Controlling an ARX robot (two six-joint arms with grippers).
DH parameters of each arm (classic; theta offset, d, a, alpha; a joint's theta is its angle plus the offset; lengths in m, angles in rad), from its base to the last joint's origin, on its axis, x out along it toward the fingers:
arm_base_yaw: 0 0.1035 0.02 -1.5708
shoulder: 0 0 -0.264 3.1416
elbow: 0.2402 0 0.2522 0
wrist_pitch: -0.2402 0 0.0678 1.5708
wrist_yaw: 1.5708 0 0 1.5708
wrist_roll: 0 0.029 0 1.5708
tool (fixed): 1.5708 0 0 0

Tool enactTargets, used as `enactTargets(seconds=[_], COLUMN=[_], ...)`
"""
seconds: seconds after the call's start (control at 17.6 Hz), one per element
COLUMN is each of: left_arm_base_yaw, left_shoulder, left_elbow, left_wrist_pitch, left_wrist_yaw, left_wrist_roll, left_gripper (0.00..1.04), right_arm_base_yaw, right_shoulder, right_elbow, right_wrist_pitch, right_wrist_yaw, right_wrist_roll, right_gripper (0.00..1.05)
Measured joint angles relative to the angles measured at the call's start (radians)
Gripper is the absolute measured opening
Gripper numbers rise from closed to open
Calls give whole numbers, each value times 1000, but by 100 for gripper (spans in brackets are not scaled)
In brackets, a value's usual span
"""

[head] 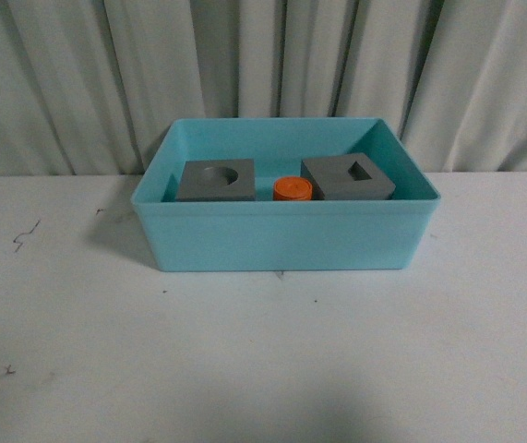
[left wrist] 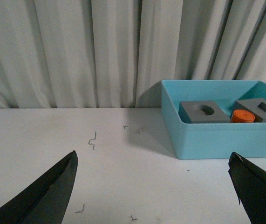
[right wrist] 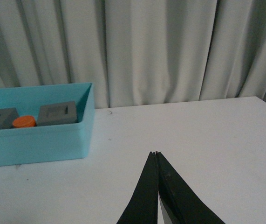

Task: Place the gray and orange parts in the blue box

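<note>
Task appears complete: both gray cubes (head: 215,179) (head: 348,177) and orange cylinder (head: 293,189) sit inside blue box (head: 281,238), well ahead of released left gripper (left wrist: 153,186) and clenched, empty right gripper (right wrist: 156,155).

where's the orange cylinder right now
In the front view, the orange cylinder sits inside the blue box, between the two gray cubes, near the front wall.

Two gray cubes (head: 215,179) (head: 347,177) — one orange cylinder (head: 293,189)

A white table (head: 263,369) with faint scuffs stands before pleated pale curtains (head: 263,65).
</note>
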Motion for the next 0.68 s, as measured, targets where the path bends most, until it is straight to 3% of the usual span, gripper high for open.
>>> enactTargets(seconds=[0.45,0.68], left_arm_base_yaw=[0,0], left_shoulder=[0,0], left_elbow=[0,0], left_wrist_pitch=[0,0], left_wrist_yaw=[1,1], left_wrist_roll=[0,0], left_gripper=[98,98], right_arm_base_yaw=[-1,-1], right_shoulder=[0,0], right_elbow=[0,0], right_wrist_pitch=[-3,-3], right_wrist_yaw=[-23,-23], right_wrist_roll=[0,-1], right_gripper=[2,16])
